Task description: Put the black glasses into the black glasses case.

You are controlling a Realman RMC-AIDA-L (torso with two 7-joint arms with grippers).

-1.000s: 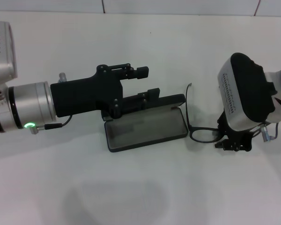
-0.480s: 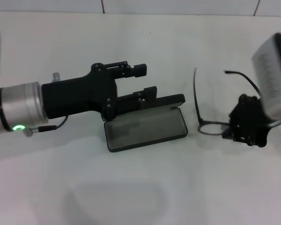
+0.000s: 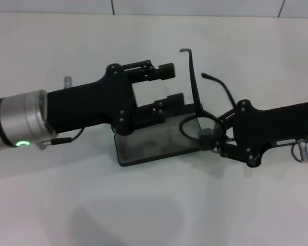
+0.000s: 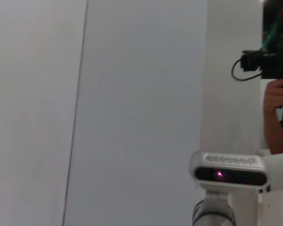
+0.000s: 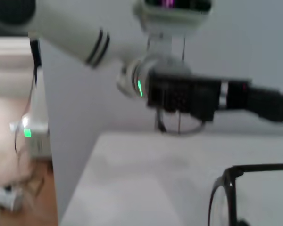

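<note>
- Landmark: the flat black hinged glasses case (image 3: 159,143), lying open on the white bench (image 3: 143,215) with its grey-lined tray facing up. Its lid stands raised along the far edge.
- Your left gripper (image 3: 167,84) is held well above the case and its lid. Its fingers (image 3: 164,72) are apart, both high above the lid.
- Your right gripper (image 3: 213,138) is at the case's right end, fingers clamped on the front frame of the thin black-framed glasses (image 3: 195,115).
- The glasses are off the bench, one lens rim over the tray's right end. Both temple arms are unfolded and point away past the lid's far side.
- Right wrist view: part of the black frame (image 5: 231,188) shows close in, the left gripper (image 5: 266,103) farther off. The left wrist view shows nothing of the work.
- Step in hand, by my reading: bringing the glasses up to the left gripper to fold their temple arms.
- Next move calls for closing the left gripper on the temple arms. The splayed temples look likely to catch the lid or overhang the tray, so mind them before letting go.
</note>
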